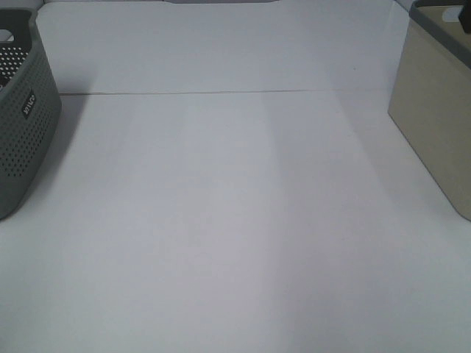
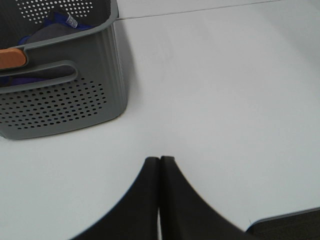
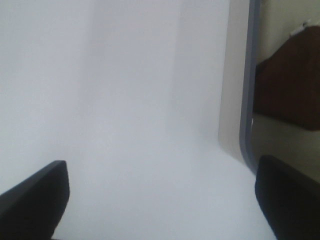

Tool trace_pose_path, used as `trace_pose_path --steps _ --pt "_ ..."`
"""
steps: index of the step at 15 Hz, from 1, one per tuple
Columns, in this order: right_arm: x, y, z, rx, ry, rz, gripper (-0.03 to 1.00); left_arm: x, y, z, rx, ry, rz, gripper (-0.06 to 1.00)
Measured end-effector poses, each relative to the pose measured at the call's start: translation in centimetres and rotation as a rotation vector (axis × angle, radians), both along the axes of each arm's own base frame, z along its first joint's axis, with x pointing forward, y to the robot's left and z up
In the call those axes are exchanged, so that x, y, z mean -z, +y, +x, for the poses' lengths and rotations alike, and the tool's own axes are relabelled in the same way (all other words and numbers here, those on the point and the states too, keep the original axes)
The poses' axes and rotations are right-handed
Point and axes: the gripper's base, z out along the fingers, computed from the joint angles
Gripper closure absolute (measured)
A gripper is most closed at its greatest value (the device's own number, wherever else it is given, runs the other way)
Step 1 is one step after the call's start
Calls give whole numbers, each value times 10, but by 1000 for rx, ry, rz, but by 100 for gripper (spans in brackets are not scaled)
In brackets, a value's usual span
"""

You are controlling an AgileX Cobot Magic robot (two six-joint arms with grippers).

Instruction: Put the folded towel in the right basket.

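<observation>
The right basket (image 1: 430, 125) is beige with a grey rim and stands at the table's right edge. In the right wrist view its wall (image 3: 235, 75) is close by, and a brown cloth, apparently the folded towel (image 3: 290, 85), lies inside it. My right gripper (image 3: 162, 167) is open and empty, well above the table beside the basket's wall. My left gripper (image 2: 160, 160) is shut and empty, well above the table near the grey basket (image 2: 60, 100). Only a bit of my right gripper shows in the exterior high view.
The grey perforated basket (image 1: 22, 110) stands at the left edge and holds dark blue cloth (image 2: 50, 30) and an orange item (image 2: 11, 57). A white table (image 1: 235, 220) lies between the baskets. A seam (image 1: 221, 93) crosses it at the back.
</observation>
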Motion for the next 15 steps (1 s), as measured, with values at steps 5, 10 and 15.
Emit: trace_pose_path --steps 5,10,15 --pt "32 -7 -94 0 29 -6 0 0 0 0 0 0 0 94" --pt "73 -15 -193 2 -88 -4 0 0 0 0 0 0 0 94" --pt "120 -22 -254 14 -277 -28 0 0 0 0 0 0 0 94"
